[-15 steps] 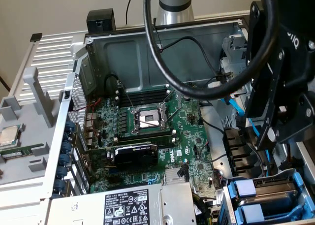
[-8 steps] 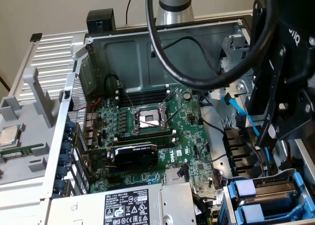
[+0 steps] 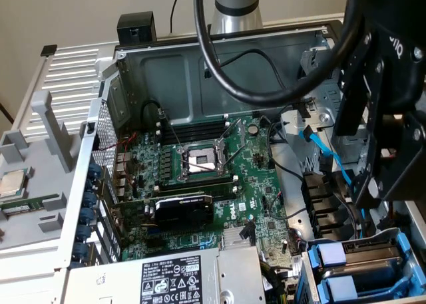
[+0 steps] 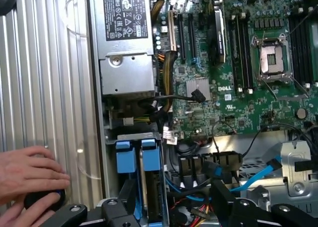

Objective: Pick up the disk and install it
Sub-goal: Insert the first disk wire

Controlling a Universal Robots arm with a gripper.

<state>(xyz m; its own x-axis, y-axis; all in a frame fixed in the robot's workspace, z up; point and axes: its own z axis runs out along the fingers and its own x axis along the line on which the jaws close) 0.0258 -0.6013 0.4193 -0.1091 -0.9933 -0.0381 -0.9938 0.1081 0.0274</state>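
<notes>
- Gripper (image 4: 171, 187) comes first, closest to the wrist camera: its two black fingers (image 4: 125, 199) are spread wide and grip nothing.
- Between those fingers the disk (image 4: 150, 155) stands on edge in the drive cage (image 4: 136, 135), blue carrier tab outward. It is close to one finger and well apart from the other.
- Just beside it in the same cage sits a second blue-carrier drive (image 4: 125, 155), with one finger crossing in front of its end.
- Seen from the exterior view, both blue carriers lie at the near right corner of the open computer case (image 3: 133, 71), below the dark gripper body.
- To the left of the cage, along the near edge, is the power supply (image 3: 180, 277). Farther in lies the green motherboard (image 3: 259, 204), with an open CPU socket (image 3: 202, 159).
- Outside the case, a person's hand (image 4: 30, 172) rests on a ribbed grey surface (image 4: 44, 63), its fingers over a small black object (image 4: 44, 199).
- On the grey tray (image 3: 40, 204) at the exterior view's left lies a small square CPU chip (image 3: 12, 183).
</notes>
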